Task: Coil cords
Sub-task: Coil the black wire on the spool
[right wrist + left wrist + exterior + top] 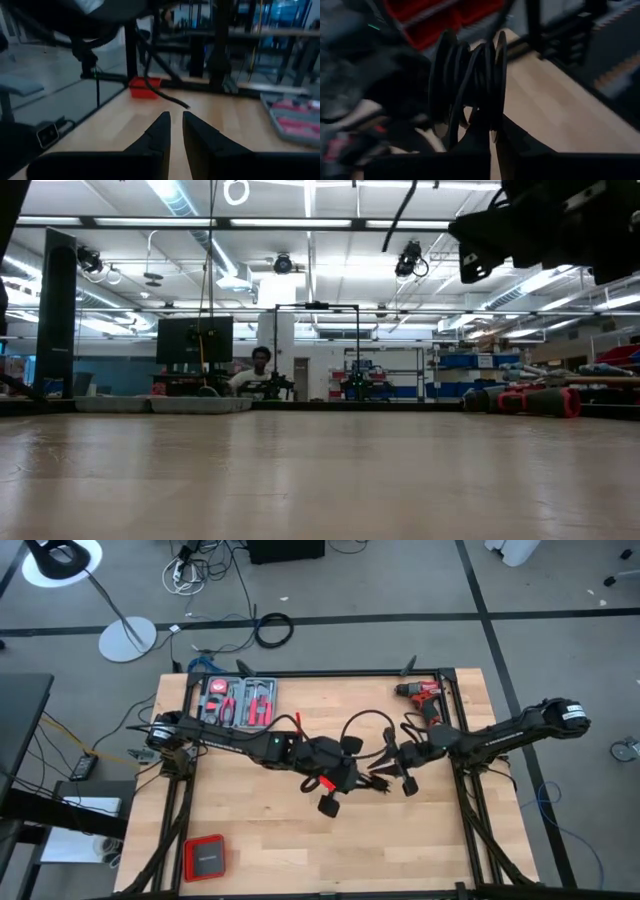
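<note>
The thin black cord (pixel 366 726) is off the table between my two grippers. In the left wrist view it shows as several turns (pixel 470 80) wound side by side. My left gripper (pixel 338 778) is shut on this coil, above the table's middle. My right gripper (pixel 398 768) is just to its right, fingers (pixel 176 125) nearly together with only a slit between them and nothing in it. In the right wrist view a free end of the cord (pixel 159 90) hangs down ahead of it. In the low view the arms (pixel 545 225) show high above the bare tabletop. My left gripper pinches the coil's turns at their lower part (pixel 479 116) between its two fingers, which lie across the bundle. Several turns are in the hold. The coil stands up from the fingertips, clear of the table, and part of the cord loops away slack toward the far side.
A red drill (pixel 425 698) lies at the far right corner. An open tool case (pixel 237 702) is at the far left, a red box (pixel 205 857) at the near left. The black frame rails (pixel 470 790) run along the table's sides.
</note>
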Robot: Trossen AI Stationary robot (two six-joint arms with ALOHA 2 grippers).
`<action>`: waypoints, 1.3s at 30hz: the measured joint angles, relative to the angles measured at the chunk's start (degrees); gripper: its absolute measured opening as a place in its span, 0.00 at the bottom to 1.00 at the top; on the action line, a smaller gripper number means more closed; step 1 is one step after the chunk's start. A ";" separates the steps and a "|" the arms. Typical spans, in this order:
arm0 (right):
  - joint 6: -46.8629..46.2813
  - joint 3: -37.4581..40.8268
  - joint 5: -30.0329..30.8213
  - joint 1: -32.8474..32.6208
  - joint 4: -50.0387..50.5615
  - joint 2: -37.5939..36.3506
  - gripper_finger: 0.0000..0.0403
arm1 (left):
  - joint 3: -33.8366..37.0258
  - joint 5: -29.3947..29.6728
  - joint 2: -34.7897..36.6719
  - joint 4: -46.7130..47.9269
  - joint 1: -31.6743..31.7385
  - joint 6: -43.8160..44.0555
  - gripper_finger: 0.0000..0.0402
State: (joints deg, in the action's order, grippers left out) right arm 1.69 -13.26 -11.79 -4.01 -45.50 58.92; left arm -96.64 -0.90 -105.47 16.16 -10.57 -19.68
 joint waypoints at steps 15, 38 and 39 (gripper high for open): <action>15.57 -2.75 6.57 -2.25 0.16 0.04 0.14 | 0.35 12.79 0.00 -10.88 0.07 -3.85 0.02; 17.94 -2.77 9.33 -1.92 -9.88 12.11 0.35 | 0.46 13.45 0.02 -16.28 -0.02 -3.72 0.02; 17.99 -2.77 9.19 -1.97 -9.73 12.31 0.36 | 0.46 13.65 0.02 -16.37 -0.02 -3.72 0.02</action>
State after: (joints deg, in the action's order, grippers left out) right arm 19.68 -16.03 -2.60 -5.98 -55.23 71.23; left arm -96.18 12.75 -105.45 -0.21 -10.59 -23.40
